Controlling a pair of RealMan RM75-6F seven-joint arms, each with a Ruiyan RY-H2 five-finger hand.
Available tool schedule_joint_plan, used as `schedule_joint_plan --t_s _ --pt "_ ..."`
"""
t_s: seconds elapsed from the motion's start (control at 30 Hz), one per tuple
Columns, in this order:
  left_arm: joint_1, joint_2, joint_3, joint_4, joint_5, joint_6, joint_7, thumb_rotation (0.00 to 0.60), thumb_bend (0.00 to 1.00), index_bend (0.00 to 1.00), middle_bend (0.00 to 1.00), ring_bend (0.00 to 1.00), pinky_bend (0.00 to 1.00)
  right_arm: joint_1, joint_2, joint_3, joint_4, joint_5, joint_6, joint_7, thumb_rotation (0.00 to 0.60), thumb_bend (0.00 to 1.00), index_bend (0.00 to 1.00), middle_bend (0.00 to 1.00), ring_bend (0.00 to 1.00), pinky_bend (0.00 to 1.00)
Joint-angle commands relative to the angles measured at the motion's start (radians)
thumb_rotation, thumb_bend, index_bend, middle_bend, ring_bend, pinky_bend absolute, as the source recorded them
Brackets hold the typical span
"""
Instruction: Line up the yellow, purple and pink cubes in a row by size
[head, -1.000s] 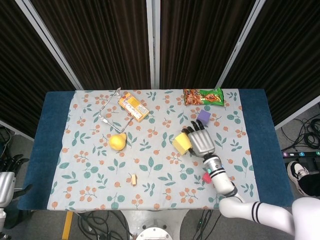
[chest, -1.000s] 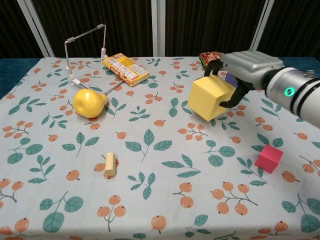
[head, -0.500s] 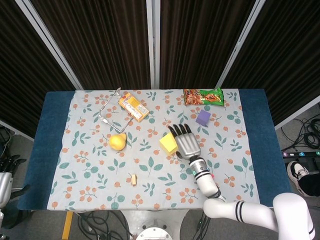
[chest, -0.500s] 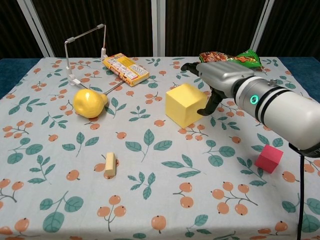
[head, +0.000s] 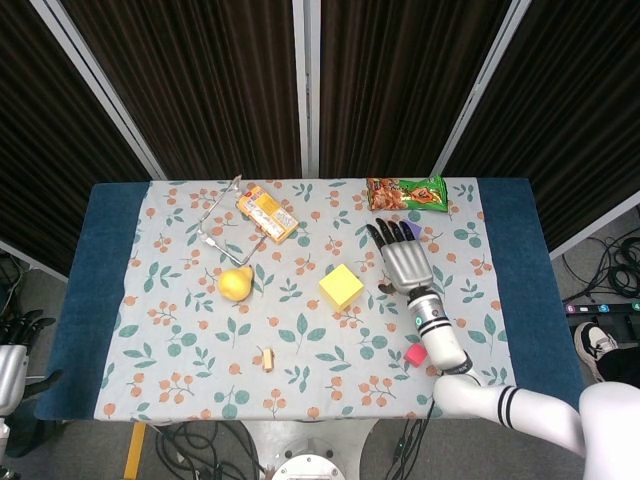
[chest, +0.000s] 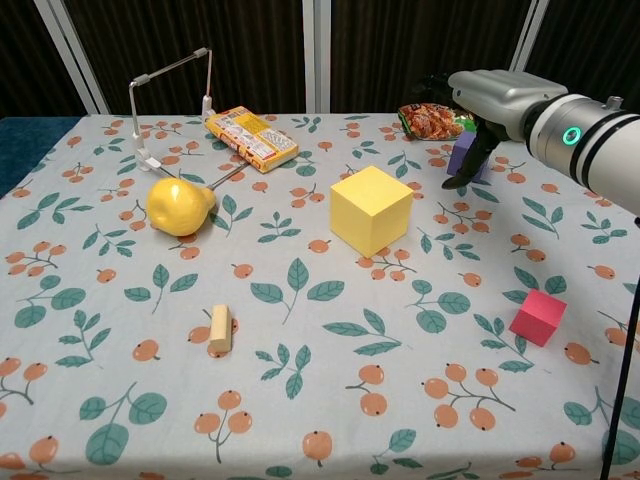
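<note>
The big yellow cube (head: 341, 286) (chest: 371, 210) stands alone on the flowered cloth near the table's middle. To its right, my right hand (head: 403, 260) (chest: 492, 96) hovers with its fingers spread and nothing in them. It is over the small purple cube (head: 411, 229) (chest: 462, 156), which it partly hides. The pink cube (head: 415, 353) (chest: 537, 317) lies near the front right, beside my right forearm. My left hand (head: 14, 345) hangs off the table's left front corner, fingers apart and holding nothing.
A yellow pear (head: 236, 283) (chest: 180, 206) and a bent wire frame (head: 220, 215) (chest: 170, 70) are at the left. An orange box (head: 267, 213) (chest: 251, 137) lies at the back. A green snack bag (head: 406, 192) (chest: 430, 118) lies behind the purple cube. A small wooden block (head: 266, 358) (chest: 220, 328) sits front centre.
My right hand carried the yellow cube leftward, set it on the cloth and let go. It then moved back and to the right, over the purple cube.
</note>
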Motion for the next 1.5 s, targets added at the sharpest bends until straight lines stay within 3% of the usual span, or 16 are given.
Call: schedule_joint_plan --t_s 0.03,0.23,0.6,1.2,1.5 --pt "0.002 0.002 0.001 -0.003 -0.003 -0.001 0.003 0.600 0.12 0.31 0.28 0.22 0.20 0.053 -0.074 0.020 0.142 -0.021 -0.054 0.073 0.600 0.00 0.00 0.00 0.00 0.00" --pt "0.004 0.006 0.001 -0.010 -0.011 -0.005 0.012 0.600 0.12 0.31 0.28 0.22 0.20 0.096 -0.161 0.023 0.298 -0.059 -0.098 0.157 0.600 0.00 0.00 0.00 0.00 0.00" --pt "-0.002 0.012 0.000 -0.023 -0.001 -0.007 0.020 0.600 0.12 0.31 0.28 0.22 0.20 0.091 -0.211 -0.002 0.380 -0.153 -0.112 0.313 0.600 0.00 0.00 0.00 0.00 0.00" --pt "-0.004 0.015 0.003 -0.034 0.007 -0.007 0.020 0.600 0.12 0.31 0.28 0.22 0.20 -0.016 -0.092 -0.098 0.146 -0.242 -0.045 0.309 0.600 0.00 0.00 0.00 0.00 0.00" --pt "0.000 0.012 0.004 -0.027 0.008 -0.001 0.009 0.600 0.12 0.31 0.28 0.22 0.20 -0.038 -0.042 -0.117 0.107 -0.243 -0.027 0.239 0.600 0.00 0.00 0.00 0.00 0.00"
